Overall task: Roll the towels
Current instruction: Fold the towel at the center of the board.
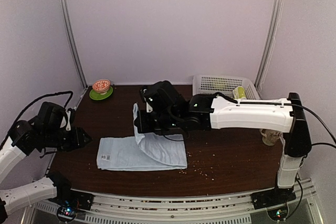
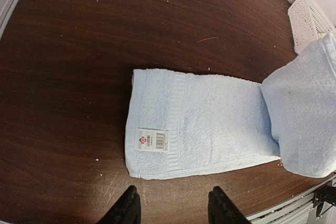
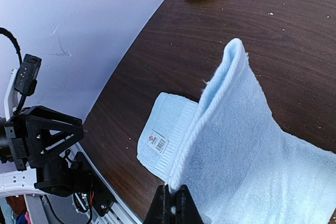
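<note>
Soft and limp: best taken by the towel's [image 1: 126, 156] thick edge. Pinched there, opposite the tag [image 2: 152, 140], by right gripper [image 3: 170, 199]; left gripper [image 2: 173, 205] spread, empty.

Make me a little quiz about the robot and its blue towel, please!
1. True or false: the left gripper is pinching the pale-blue towel.
2. Where is the towel's tag? A) on the part lying flat on the table B) on the lifted end C) hidden inside a roll
3. Fill in: the towel's lifted end is held by the ____ gripper.
Key: 1. False: it is open and apart from the towel. 2. A. 3. right: the right gripper is shut on that end.
</note>
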Controlling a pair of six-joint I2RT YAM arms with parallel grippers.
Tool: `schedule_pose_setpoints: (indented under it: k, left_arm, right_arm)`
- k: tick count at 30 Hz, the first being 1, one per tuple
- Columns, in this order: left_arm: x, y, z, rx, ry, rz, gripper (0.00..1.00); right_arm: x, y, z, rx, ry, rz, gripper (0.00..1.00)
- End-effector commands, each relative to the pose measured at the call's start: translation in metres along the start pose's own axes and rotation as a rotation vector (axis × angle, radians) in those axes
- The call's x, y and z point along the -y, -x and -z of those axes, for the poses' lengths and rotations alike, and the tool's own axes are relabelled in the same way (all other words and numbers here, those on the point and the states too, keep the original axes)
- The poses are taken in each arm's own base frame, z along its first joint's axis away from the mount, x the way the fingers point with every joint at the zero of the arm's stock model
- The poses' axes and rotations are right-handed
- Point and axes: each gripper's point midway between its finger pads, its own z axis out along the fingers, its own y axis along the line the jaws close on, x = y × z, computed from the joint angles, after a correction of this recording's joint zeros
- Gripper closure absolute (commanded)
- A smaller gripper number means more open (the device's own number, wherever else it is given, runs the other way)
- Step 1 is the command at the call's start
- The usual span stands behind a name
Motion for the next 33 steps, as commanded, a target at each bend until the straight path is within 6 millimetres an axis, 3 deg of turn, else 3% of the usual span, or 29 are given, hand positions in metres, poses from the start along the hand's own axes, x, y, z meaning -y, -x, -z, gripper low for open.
schedule_pose_setpoints:
  k: [1,9,26,33]
  left_arm:
    - [-0.004,0.004,0.014,0.043,0.005,0.019,0.56]
    - [-0.012,0.001,0.02,0.055,0.029,0.02,0.55]
    - [-0.023,-0.007,0.029,0.055,0.046,0.022,0.55]
    - [-0.026,-0.012,0.029,0.051,0.045,0.029,0.55]
  right_arm:
    - [-0.019,-0.001,-0.016,-0.007,0.039,-0.028,1.0]
    - [-0.027,-0.017,-0.051,-0.047,0.042,-0.04,1.0]
    - [-0.063,-0.025,-0.08,-0.069,0.108,-0.077,1.0]
    - [-0.065,-0.048,-0.111,-0.139,0.129,-0.077,1.0]
